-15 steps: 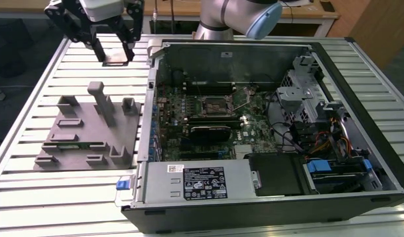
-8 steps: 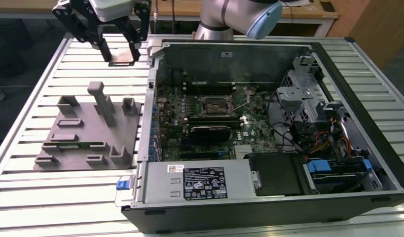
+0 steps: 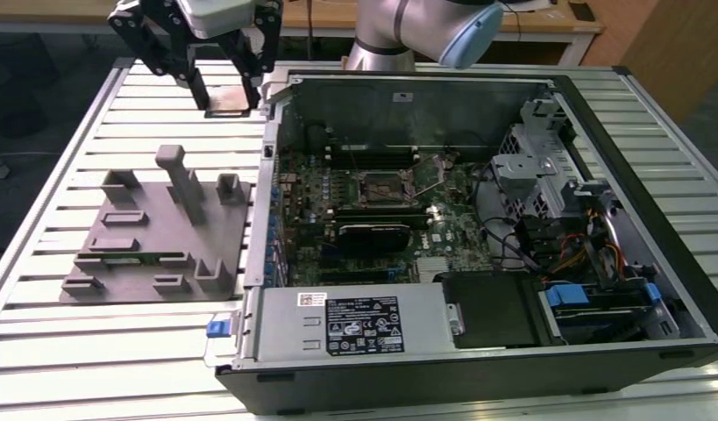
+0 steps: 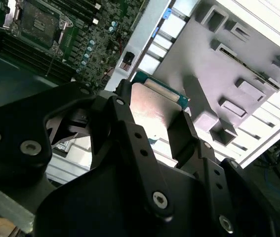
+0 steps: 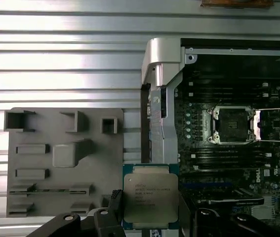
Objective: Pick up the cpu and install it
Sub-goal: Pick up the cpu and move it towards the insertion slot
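The gripper (image 3: 230,88) is clamping the cpu (image 3: 232,100) between its two black fingers (image 4: 126,129) and holding it flat. In the exterior view it is hanging at the far end of the slatted surface (image 3: 67,149), towards the exterior view's left and just outside the far left corner of the open computer case (image 3: 420,86). The chip seems to be lifted clear of the slats, though the height is hard to judge from this angle.

In the first wrist view the cpu (image 5: 150,197) is showing its pale silver lid and thin green rim. It is sitting over the strip between the grey parts holder (image 5: 65,163) and the wall of the case. The motherboard socket (image 5: 227,123) is lying well apart from the chip, inside the case, with its metal retaining frame (image 5: 278,123) swung open beside it. The grey parts holder is resting on the surface just left of the case.
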